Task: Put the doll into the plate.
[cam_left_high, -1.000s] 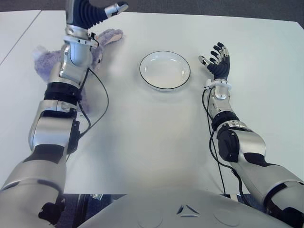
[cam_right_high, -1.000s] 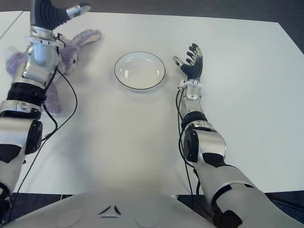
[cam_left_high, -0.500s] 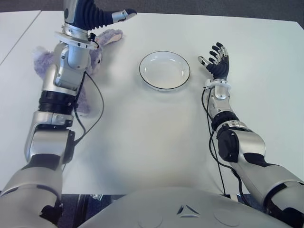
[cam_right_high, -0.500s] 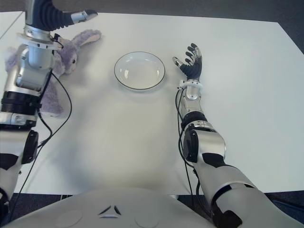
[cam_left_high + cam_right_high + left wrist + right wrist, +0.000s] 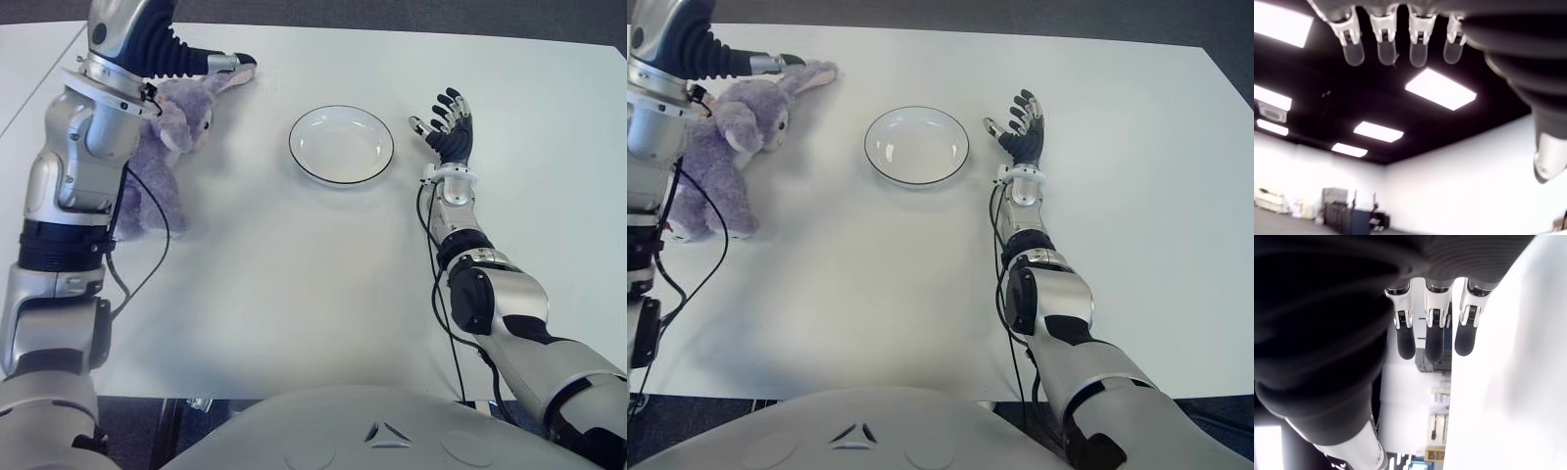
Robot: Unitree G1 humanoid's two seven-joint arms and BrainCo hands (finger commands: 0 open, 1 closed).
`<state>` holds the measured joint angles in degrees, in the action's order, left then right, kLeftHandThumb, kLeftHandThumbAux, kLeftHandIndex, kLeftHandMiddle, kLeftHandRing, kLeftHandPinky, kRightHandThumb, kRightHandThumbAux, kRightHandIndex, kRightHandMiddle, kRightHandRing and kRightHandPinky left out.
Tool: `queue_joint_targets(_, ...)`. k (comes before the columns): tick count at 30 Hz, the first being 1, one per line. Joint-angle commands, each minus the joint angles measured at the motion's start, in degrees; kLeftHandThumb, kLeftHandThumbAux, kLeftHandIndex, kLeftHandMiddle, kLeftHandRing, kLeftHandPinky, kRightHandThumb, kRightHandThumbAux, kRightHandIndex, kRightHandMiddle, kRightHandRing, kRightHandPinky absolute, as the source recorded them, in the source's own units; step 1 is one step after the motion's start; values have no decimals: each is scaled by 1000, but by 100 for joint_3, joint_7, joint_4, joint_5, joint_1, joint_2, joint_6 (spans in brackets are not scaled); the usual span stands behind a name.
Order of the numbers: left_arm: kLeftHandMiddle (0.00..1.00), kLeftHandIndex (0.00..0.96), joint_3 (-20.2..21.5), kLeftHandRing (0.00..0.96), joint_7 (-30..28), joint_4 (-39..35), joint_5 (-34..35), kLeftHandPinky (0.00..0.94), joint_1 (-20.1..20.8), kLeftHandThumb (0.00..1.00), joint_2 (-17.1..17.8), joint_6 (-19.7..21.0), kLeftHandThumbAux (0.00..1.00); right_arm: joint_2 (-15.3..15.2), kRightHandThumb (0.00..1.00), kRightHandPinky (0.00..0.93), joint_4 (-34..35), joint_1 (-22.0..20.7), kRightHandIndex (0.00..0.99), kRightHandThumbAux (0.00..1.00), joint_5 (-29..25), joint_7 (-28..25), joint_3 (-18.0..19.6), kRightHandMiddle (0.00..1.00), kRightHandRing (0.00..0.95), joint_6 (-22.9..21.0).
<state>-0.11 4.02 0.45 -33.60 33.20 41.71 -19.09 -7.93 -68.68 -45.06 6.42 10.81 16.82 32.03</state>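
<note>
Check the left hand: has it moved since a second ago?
Yes. The left hand has swung toward the robot's left, farther from the plate, uncovering more of the doll. It is open and holds nothing.

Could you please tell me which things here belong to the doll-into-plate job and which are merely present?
Job:
purple rabbit doll, lying left of the plate
empty white plate
left hand, open, above the doll, holding nothing

Merely present:
right hand, open, idle right of the plate
white table
</note>
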Motion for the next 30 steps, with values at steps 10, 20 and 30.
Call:
queue_joint_targets(10,91,55,-2,69,-971,-647,-70,101,-351,0,337,430,525,501,219,205,-908,1587,124,889,1,-22,-80,169,167,-539)
queue_joint_targets(20,58,49,397,53,-1515,-1091,317,10,-1268,0,670,457,516,463,208,204,-908,1593,131,913,-33,-27,-52,171,167,-534)
queue_joint_targets(30,5,10,566,6,-1622,-677,221,0,-1760,0,958,334,585,448,196,204,-914,1577,136,923,-32,-48,-51,173,169,-566)
